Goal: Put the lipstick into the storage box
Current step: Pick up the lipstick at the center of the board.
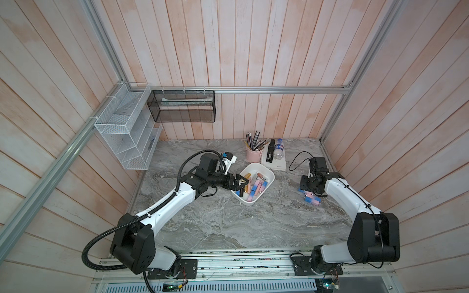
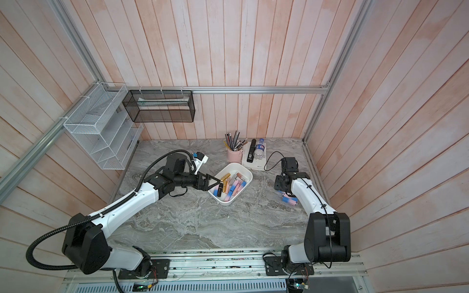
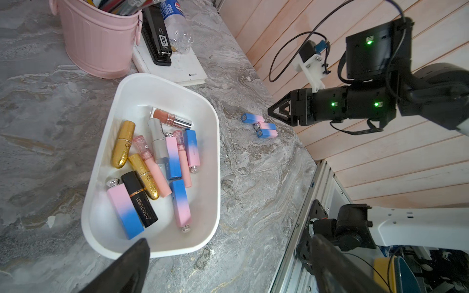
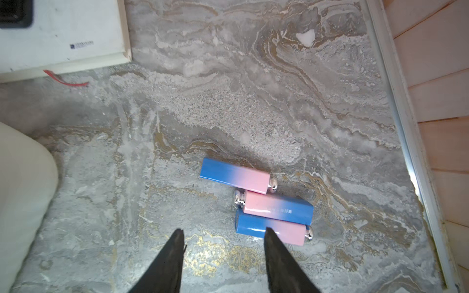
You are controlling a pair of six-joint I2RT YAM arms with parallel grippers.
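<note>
With the right hand (image 4: 224, 229) parted, empty, over three touching lipsticks (image 4: 276, 209) at three o'clock from the storage box (image 1: 255, 167), two may be pinched or one knocked away.

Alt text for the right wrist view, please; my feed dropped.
Three pink-and-blue lipsticks lie close together on the marble table, just ahead of the right gripper, open and empty. The storage box and a white book show partly at the frame's edges.
</note>
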